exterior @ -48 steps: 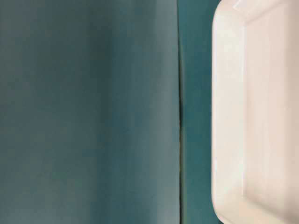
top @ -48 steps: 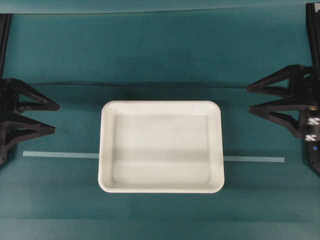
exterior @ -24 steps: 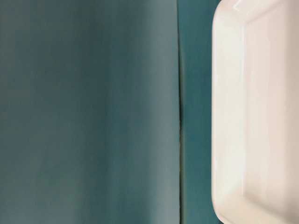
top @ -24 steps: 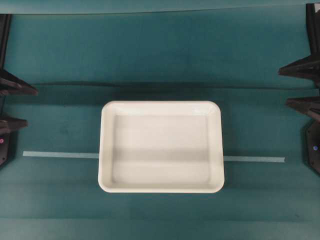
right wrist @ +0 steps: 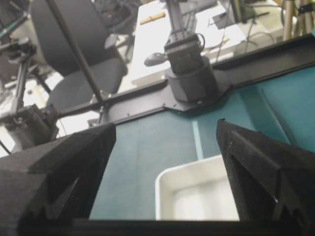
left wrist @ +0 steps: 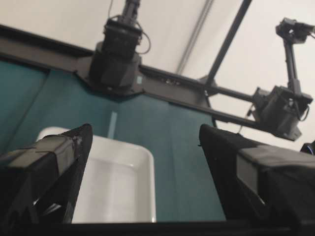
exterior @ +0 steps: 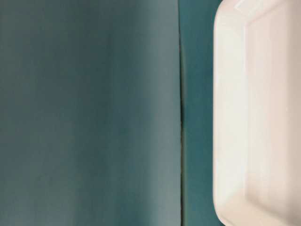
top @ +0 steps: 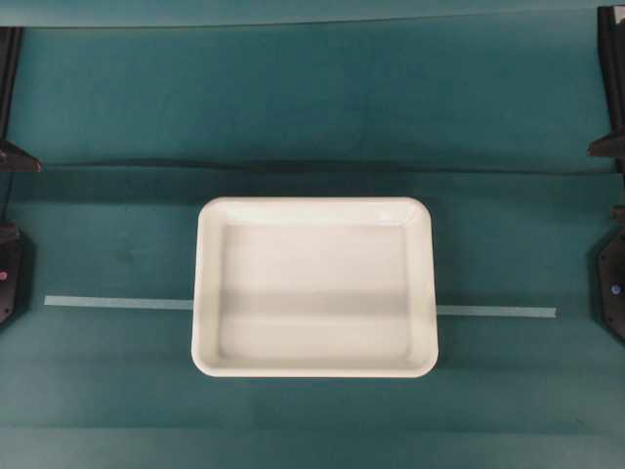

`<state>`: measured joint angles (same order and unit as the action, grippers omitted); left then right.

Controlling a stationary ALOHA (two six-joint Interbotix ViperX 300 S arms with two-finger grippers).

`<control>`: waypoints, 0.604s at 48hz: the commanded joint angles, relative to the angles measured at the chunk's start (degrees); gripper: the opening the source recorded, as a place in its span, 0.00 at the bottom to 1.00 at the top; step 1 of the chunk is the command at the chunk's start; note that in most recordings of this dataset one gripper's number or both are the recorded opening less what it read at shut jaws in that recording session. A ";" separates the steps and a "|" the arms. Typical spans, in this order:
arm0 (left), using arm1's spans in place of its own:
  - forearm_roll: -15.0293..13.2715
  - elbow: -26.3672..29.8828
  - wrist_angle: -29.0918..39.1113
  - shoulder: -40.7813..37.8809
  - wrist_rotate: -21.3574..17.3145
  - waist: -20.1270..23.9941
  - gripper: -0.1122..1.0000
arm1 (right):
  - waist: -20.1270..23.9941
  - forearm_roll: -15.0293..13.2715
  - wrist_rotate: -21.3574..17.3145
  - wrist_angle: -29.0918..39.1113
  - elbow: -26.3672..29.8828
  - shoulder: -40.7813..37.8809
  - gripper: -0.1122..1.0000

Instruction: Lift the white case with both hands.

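Overhead view: The white case (top: 314,286) lies flat on the teal counter (top: 293,107), slightly below the centre of the frame, long sides running left to right. A pale strip of tape (top: 117,302) crosses the counter from left to right and passes under the case, emerging again on its right. Only a black fingertip of the left hand (top: 14,191) shows at the left edge of the frame, and a similar tip of the right hand (top: 611,176) at the right edge. Both are well apart from the case. Nothing touches the case.

Table-level view: The case (exterior: 258,113) fills the right side of the frame, its rolled rim and one rounded corner visible at the upper right. The teal counter (exterior: 89,113) takes up the left, with a dark seam running top to bottom just beside the case.

Left wrist view: The two fingers of the left hand (left wrist: 145,147) stand wide apart with nothing between them. The case (left wrist: 118,182) lies beyond, in the lower left of the frame, clear of both fingers. The base of the opposite arm (left wrist: 115,56) sits at the far edge of the counter, upper left.

Right wrist view: The fingers of the right hand (right wrist: 165,147) are likewise spread wide and hold nothing. A corner of the case (right wrist: 197,194) shows in the lower centre, untouched. An office chair (right wrist: 74,54) stands beyond the counter, upper left.
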<state>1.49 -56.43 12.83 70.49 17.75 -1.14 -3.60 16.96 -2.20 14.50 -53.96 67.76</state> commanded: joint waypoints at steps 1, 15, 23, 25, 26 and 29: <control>0.18 0.97 -0.18 -1.41 -0.18 -0.09 0.94 | -0.09 -0.18 0.18 -0.26 0.88 -0.97 0.89; 0.18 0.79 -0.18 -1.49 -0.18 -0.09 0.94 | -0.09 -0.09 0.26 -0.26 0.88 -0.79 0.89; 0.18 0.79 -0.18 -1.58 -0.18 -0.09 0.94 | -0.09 -0.18 0.18 -0.26 0.88 -0.79 0.89; 0.18 0.79 -0.18 -1.58 -0.18 -0.09 0.94 | -0.09 -0.18 0.18 -0.18 0.88 -0.79 0.89; 0.18 0.79 -0.18 -1.58 -0.18 -0.09 0.94 | -0.09 -0.18 0.18 -0.09 0.79 -0.79 0.89; 0.18 0.79 -0.18 -1.58 -0.18 -0.09 0.94 | -0.09 -0.18 0.18 0.09 0.70 -0.79 0.89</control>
<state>1.49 -56.51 12.92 70.49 17.67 -1.14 -3.69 16.88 -2.11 14.68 -53.96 67.76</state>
